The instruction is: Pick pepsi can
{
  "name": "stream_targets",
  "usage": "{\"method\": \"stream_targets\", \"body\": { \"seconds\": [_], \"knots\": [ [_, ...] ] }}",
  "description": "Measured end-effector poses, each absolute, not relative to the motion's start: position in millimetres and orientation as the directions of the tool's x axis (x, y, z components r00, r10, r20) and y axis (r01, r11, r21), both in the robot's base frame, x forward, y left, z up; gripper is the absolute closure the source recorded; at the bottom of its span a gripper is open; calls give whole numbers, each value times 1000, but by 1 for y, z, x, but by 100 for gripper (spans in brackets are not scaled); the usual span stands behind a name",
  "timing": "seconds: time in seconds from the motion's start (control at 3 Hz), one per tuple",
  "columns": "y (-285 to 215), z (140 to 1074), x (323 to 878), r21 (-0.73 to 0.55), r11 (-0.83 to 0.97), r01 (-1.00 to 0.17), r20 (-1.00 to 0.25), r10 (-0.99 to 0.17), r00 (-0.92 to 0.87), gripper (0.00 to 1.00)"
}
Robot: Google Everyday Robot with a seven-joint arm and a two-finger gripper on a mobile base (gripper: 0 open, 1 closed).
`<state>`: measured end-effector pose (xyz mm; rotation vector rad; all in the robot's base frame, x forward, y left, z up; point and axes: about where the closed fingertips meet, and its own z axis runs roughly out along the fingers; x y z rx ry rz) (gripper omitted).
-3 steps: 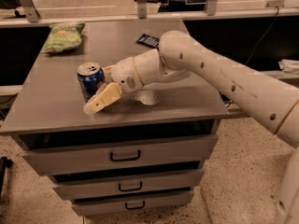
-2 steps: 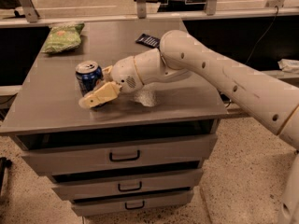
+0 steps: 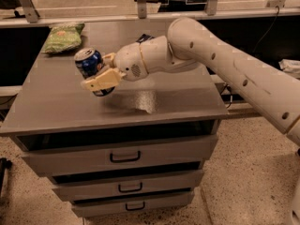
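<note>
Grey cabinet top (image 3: 51, 109) with three drawers (image 3: 124, 156) beneath it. The gripper (image 3: 96, 73) is over the left half of the top, its fingers clamped on the pepsi can (image 3: 88, 62). A second ago the can stood upright on the surface with the gripper drawn up beside it. It is now raised off the top and tilted, silver end toward the upper left. The green chip bag (image 3: 62, 36) is unmoved at the rear left corner. A dark packet (image 3: 144, 37) is mostly hidden behind the arm (image 3: 225, 64).
</note>
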<state>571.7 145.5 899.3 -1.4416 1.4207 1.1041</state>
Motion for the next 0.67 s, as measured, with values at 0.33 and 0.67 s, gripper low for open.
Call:
{"method": "stream_targets", "body": {
  "seconds": [0.33,0.67],
  "knots": [
    [139,945,593,-55,-25,-998,-973,-222,59,100],
    [139,945,593,-55,-25,-998,-973,-222,59,100]
  ]
}}
